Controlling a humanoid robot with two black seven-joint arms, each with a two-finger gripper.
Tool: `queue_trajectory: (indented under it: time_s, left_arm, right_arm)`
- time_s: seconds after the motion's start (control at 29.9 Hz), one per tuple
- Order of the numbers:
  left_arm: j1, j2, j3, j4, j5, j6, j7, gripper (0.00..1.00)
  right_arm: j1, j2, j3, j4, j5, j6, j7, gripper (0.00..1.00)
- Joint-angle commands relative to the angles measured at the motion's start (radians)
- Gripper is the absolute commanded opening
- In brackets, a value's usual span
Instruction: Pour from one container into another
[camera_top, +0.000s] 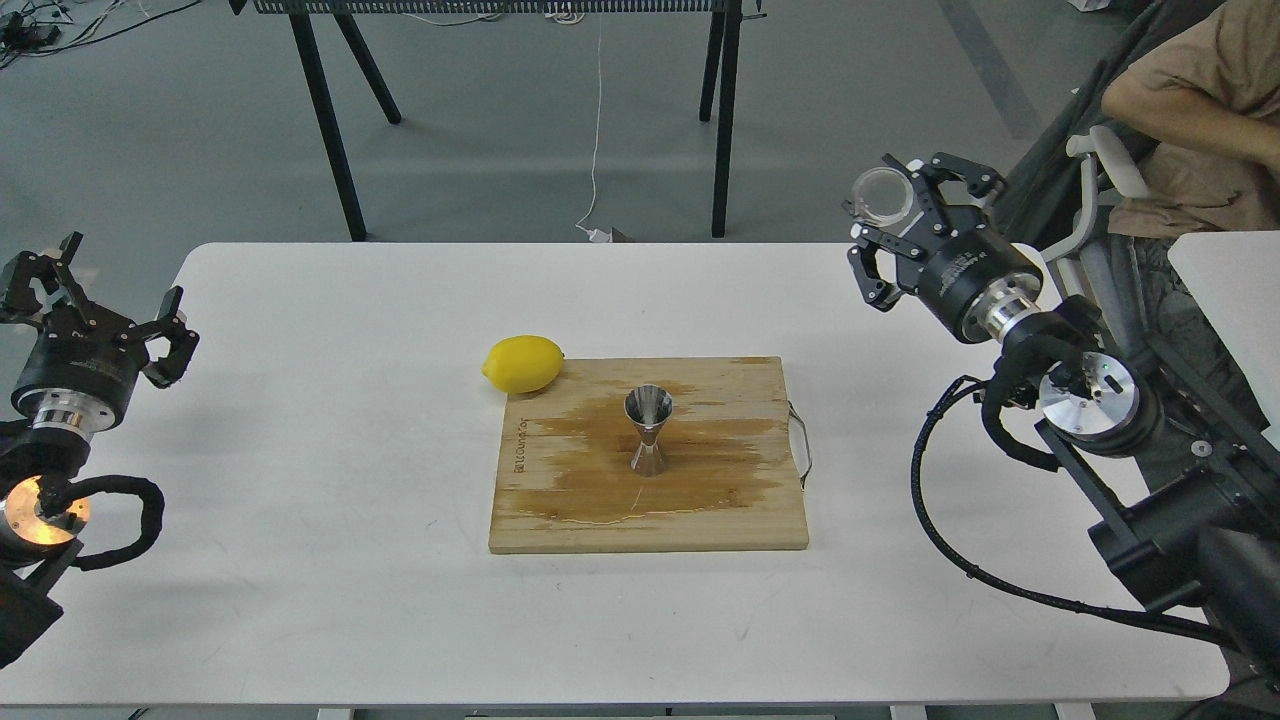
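Observation:
The steel hourglass jigger (648, 430) stands upright in the middle of a wooden cutting board (720, 520), whose surface is wet around it. High above the table's right side, my right gripper (893, 212) is shut on the tiny clear glass cup (884, 196), which lies tilted with its round mouth facing the camera. The cup is far to the right of the jigger and well above it. My left gripper (95, 300) hangs open at the table's left edge, with nothing between its fingers.
A yellow lemon (523, 363) rests on the white table (300, 450) against the board's far left corner. A metal handle (803, 455) sticks out from the board's right side. A seated person (1200, 110) is at the far right. Black table legs (330, 120) stand behind.

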Motion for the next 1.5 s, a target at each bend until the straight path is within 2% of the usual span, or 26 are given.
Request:
queue_trajectory:
  time_s: [0.0, 0.13, 0.23, 0.37, 0.74, 1.47]
  left_arm:
    - [0.001, -0.009, 0.0, 0.0, 0.0, 0.0, 0.0, 0.98]
    - [0.001, -0.013, 0.0, 0.0, 0.0, 0.0, 0.0, 0.98]
    - [0.001, -0.013, 0.0, 0.0, 0.0, 0.0, 0.0, 0.98]
    - [0.001, -0.013, 0.0, 0.0, 0.0, 0.0, 0.0, 0.98]
    - [0.001, -0.02, 0.0, 0.001, 0.0, 0.0, 0.0, 0.98]
    - [0.001, -0.02, 0.0, 0.001, 0.0, 0.0, 0.0, 0.98]
  right_arm:
    - [-0.137, 0.057, 0.171, -0.002, 0.071, 0.017, 0.002, 0.49]
    - [-0.243, 0.111, 0.251, -0.024, 0.154, 0.032, 0.003, 0.49]
    - [-0.277, 0.134, 0.253, -0.093, 0.233, 0.035, 0.015, 0.49]
    - [-0.28, 0.162, 0.248, -0.186, 0.301, 0.035, 0.015, 0.49]
    - [-0.239, 0.211, 0.23, -0.334, 0.301, 0.023, 0.011, 0.49]
    - [-0.213, 0.22, 0.15, -0.345, 0.3, 0.021, 0.014, 0.59]
